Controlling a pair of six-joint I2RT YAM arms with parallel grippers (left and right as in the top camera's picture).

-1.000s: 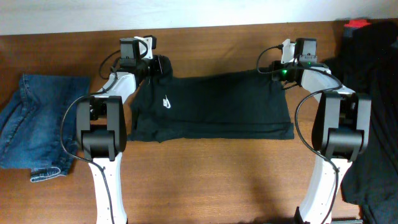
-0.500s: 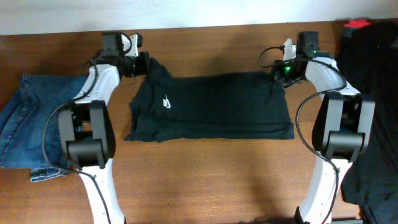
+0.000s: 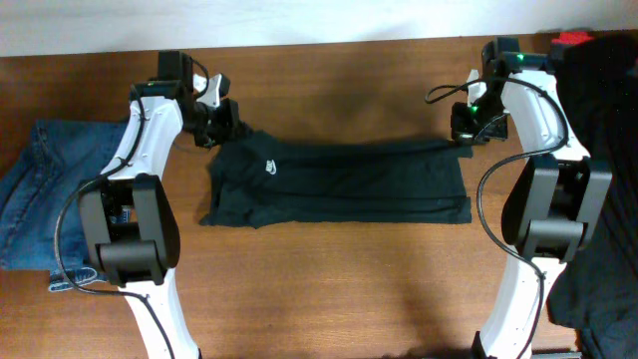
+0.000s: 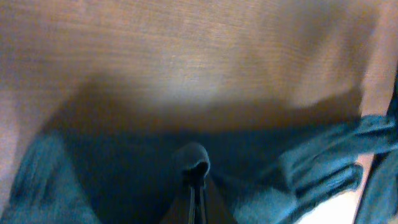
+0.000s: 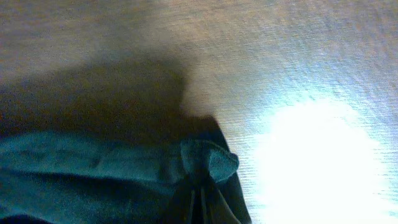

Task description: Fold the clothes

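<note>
T-shirt (image 3: 339, 184) is judged soft, light, floppy; best held at far corners, where left gripper (image 3: 227, 128) and right gripper (image 3: 464, 135) are clamped onto fabric.

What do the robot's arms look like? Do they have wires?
Both the left arm and right arm are smooth white tubes joined by chunky black blocks. Thin black cables loop beside them. The left gripper and right gripper are black, and a small green light glows near the right one.
</note>
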